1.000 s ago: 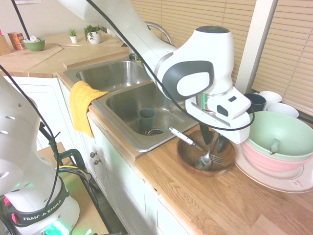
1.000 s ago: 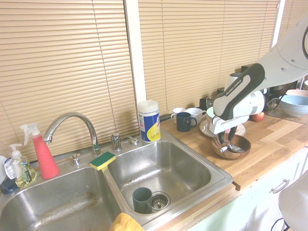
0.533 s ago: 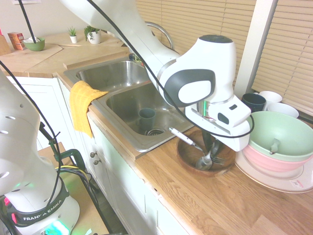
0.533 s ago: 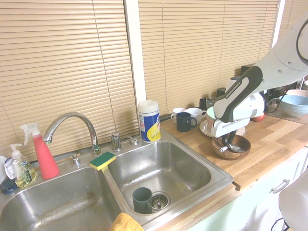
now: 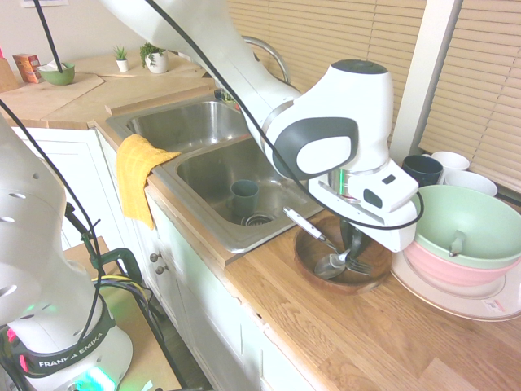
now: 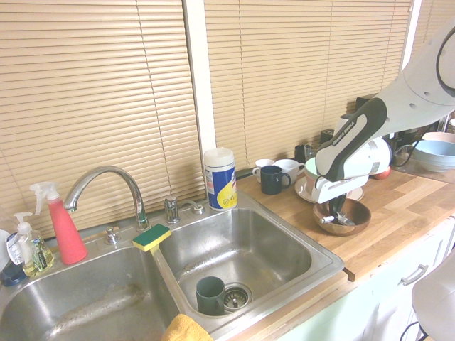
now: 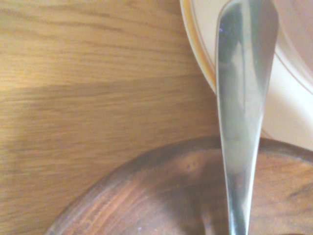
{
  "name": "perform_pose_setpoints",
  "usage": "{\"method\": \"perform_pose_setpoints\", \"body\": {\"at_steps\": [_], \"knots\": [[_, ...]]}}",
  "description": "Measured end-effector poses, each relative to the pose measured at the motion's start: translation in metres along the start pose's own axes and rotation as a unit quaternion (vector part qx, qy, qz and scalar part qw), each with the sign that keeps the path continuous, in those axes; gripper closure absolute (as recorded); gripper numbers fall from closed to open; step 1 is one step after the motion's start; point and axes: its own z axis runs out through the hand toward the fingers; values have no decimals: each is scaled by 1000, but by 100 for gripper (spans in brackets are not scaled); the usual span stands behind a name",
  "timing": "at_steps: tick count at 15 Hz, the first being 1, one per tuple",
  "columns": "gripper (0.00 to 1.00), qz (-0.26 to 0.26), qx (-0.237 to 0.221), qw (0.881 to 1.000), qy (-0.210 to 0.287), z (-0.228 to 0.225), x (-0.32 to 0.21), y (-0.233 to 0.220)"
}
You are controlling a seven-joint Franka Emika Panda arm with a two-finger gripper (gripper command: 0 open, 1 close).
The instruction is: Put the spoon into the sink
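Sink (image 5: 213,175) sits left of the wooden bowl (image 5: 309,262). Gripper (image 5: 352,243) reaches into that bowl and pinches the spoon (image 5: 330,265), beside a fork (image 5: 305,227). Only the wrist view shows the spoon (image 7: 242,112) handle up close.

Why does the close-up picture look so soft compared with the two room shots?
Wrist view: the camera sits very near the spoon handle, so metal and wood grain blur. First exterior view: sharp, though washed out towards the blinds. Second exterior view: clear, evenly lit, with soft glare in the sink.
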Motion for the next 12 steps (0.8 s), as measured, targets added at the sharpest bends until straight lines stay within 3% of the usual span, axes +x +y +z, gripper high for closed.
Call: {"method": "perform_pose_setpoints", "body": {"at_steps": [5,9,12], "knots": [[100,-1,23,1000,11,-21,6,4],[100,-16,38,999,32,-65,1,-4],[100,-41,36,997,53,-110,-26,-35]]}}
